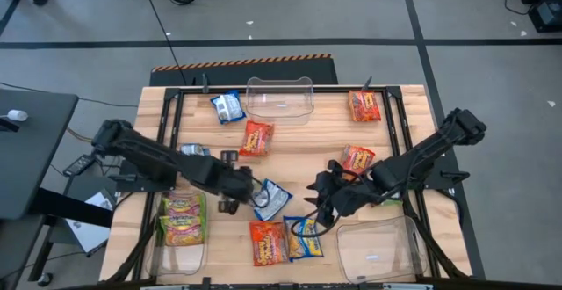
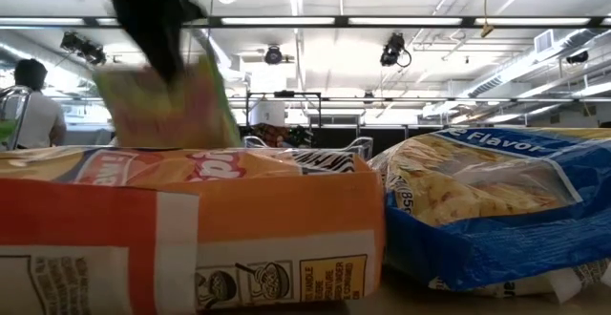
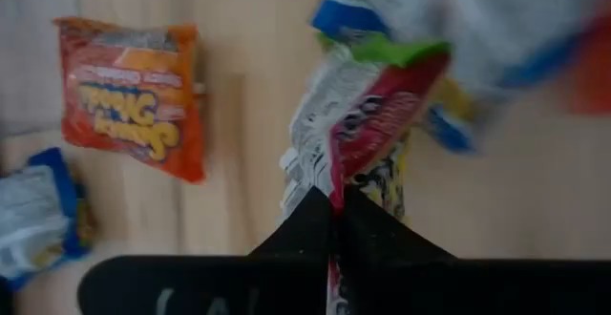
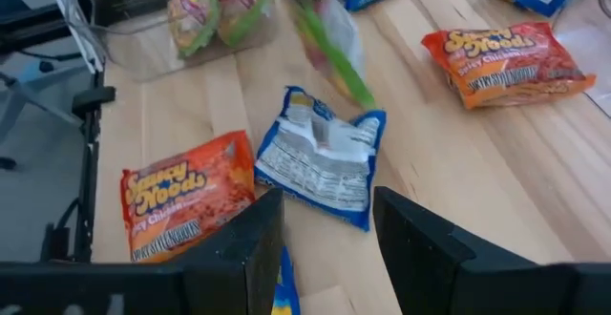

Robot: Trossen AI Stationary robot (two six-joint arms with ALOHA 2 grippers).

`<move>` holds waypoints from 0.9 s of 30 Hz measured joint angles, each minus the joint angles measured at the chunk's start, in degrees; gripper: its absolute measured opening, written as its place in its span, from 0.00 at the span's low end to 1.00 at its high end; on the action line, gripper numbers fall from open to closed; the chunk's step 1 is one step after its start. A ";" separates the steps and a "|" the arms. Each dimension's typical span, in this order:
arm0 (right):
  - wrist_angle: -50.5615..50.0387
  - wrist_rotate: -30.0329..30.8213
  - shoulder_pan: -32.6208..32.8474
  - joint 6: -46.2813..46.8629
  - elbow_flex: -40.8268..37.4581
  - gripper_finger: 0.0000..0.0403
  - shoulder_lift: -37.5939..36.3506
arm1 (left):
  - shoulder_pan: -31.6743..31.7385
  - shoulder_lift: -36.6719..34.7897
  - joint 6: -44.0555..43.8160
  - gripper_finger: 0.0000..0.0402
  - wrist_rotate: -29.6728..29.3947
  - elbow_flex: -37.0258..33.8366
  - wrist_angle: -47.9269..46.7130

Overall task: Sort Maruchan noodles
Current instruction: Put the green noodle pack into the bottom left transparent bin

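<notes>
Pinching a green-pink-yellow plastic ramen packet [image 3: 368, 124] edge-on near the middle of the wooden tabletop [image 1: 307, 145], left gripper [image 1: 235, 184] with jaws clamped together on its seam, just beside a blue-and-white packet [image 1: 272, 199]. Hovering nearby over a blue-yellow packet [image 1: 305, 237] toward the near edge, right gripper [image 1: 327, 198], fingers apart, empty. Resting in the clear plastic bin [image 1: 180, 257] at the near left corner, two green-pink packets [image 1: 183, 218]. Scattered elsewhere, red-orange packets [image 1: 256, 138].

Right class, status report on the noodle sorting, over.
Left pincer shut on green-pink packet, lifted. Right pincer open above blue packet. Nothing in the way.
</notes>
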 joint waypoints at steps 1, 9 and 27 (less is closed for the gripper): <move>0.10 -0.02 0.00 -0.03 0.00 0.42 0.12 | -0.23 -1.05 -1.96 0.03 2.66 2.83 -3.63; 0.67 0.19 -0.17 1.82 0.00 0.42 3.55 | -11.15 -9.08 -22.47 0.03 22.77 16.56 -21.07; 17.42 -1.34 -0.11 13.12 0.00 0.42 17.24 | -43.42 -11.20 -54.07 0.03 22.02 -6.30 4.13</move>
